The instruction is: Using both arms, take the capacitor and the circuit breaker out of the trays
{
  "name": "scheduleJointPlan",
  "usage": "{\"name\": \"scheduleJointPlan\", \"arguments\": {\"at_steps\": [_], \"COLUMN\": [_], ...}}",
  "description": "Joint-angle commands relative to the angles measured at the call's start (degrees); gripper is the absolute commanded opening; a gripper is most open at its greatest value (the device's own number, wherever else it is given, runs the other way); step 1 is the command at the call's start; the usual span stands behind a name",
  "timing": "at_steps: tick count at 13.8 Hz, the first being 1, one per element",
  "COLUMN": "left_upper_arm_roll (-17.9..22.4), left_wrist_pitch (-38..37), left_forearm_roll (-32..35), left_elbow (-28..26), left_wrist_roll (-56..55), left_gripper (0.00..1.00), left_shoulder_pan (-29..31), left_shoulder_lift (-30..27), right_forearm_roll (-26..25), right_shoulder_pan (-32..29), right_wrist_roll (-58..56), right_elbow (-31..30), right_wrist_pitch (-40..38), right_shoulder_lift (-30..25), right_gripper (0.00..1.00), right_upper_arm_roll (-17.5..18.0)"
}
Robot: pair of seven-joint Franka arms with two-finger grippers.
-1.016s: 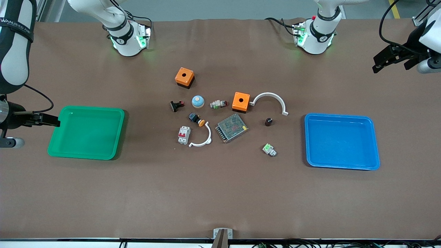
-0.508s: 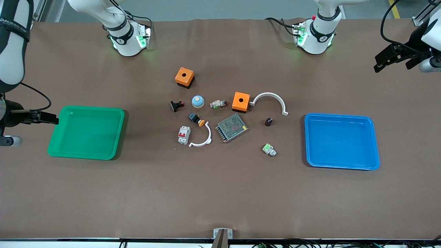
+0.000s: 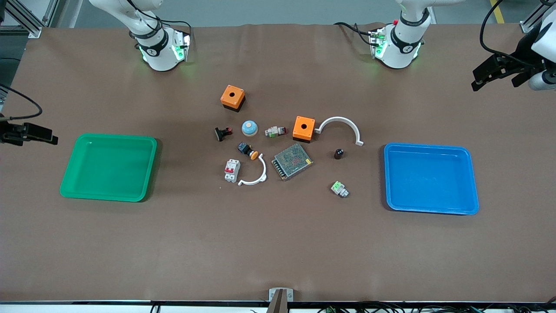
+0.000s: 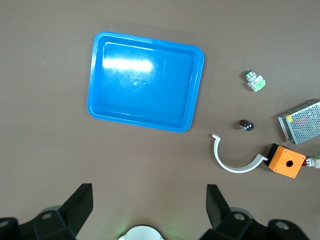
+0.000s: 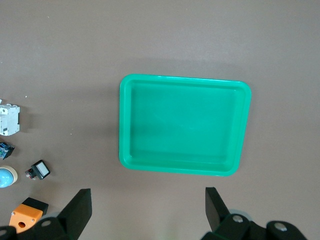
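While both arms hang high at the two ends of the tabletop (image 3: 278, 243), the parts lie untouched in a cluster at its middle. The left claw (image 4: 149, 212) is spread wide and holds nothing, up over the tabletop by the blue tray (image 3: 431, 178). The right claw (image 5: 148, 212) is likewise spread and bare, over the tabletop beside the green tray (image 3: 108, 167).

The capacitor (image 3: 338, 153) stands between the mesh-covered power supply (image 3: 292, 161) and the blue tray, just nearer the front camera than the larger white arc bracket (image 3: 341, 126). The breaker (image 3: 232, 170) lies at the cluster's green-tray end, touching the smaller white arc bracket (image 3: 256, 174).
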Motion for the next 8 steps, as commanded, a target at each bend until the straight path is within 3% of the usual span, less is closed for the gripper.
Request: {"name": "scheduleJointPlan", "arguments": {"at_steps": [1, 5, 8], "left_upper_arm_roll": [-0.16, -0.07, 0.01], "left_wrist_pitch": [0.23, 0.23, 0.23], "left_forearm_roll": [0.88, 0.88, 0.88], "left_elbow": [0.28, 1.50, 1.59], "left_wrist_roll": [1.46, 1.46, 1.63], "left_gripper": [1.00, 1.00, 1.00], "left_shoulder_pan": [0.31, 0.31, 0.31], "left_shoulder_lift": [-1.00, -0.47, -0.47], "right_forearm_roll": [-2.13, -2.14, -2.14], "right_shoulder_pan": [-3.16, -3.17, -0.54], "right_wrist_roll": [3.15, 3.33, 3.33], "right_elbow": [-4.93, -9.39, -13.97], "right_wrist_pitch": [1.35, 2.83, 5.12], "right_shoulder_lift": [-4.88, -8.83, -12.35], "right_gripper": [1.00, 1.00, 1.00], "right_upper_arm_roll": [5.47, 6.45, 5.05]}}
